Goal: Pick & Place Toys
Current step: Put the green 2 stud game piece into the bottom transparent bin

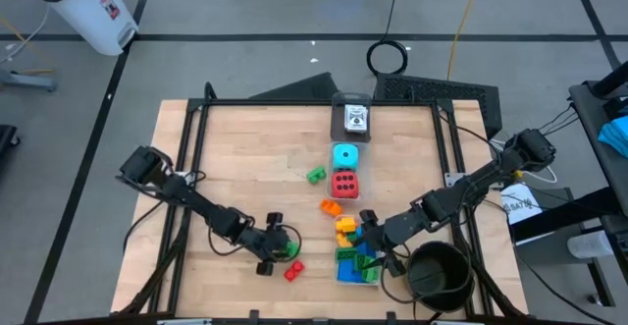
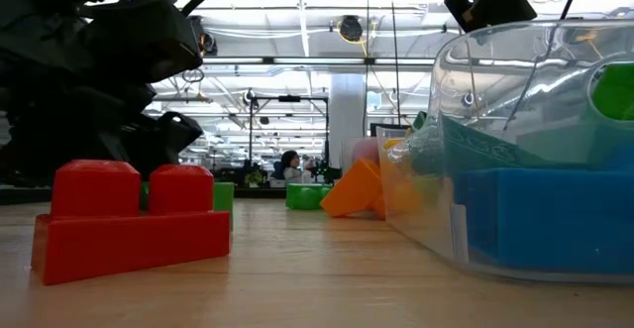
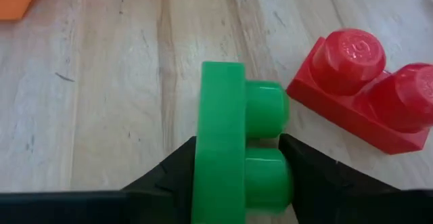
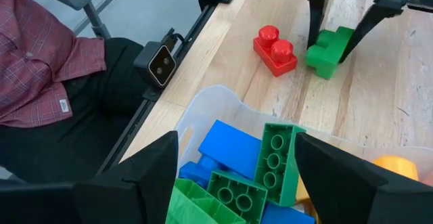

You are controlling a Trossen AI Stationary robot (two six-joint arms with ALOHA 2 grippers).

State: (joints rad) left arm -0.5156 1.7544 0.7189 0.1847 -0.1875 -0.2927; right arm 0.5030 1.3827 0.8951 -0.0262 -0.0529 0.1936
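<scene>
Left claw (image 3: 237, 160) pinches a green brick (image 3: 240, 143) (red brick (image 3: 362, 92) nearby) — right claw (image 4: 233, 166) spread.

A robotics lab in a large open hall — a wooden table (image 1: 255, 158) in a black metal frame (image 1: 191, 138) stands on taped grey floor (image 1: 245, 11), cables (image 1: 392, 11) trail across it, and long rows of ceiling lights (image 2: 297, 31) recede behind.

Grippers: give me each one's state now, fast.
Left gripper: shut on the green brick.
Right gripper: open, holding nothing, above the clear box.
</scene>
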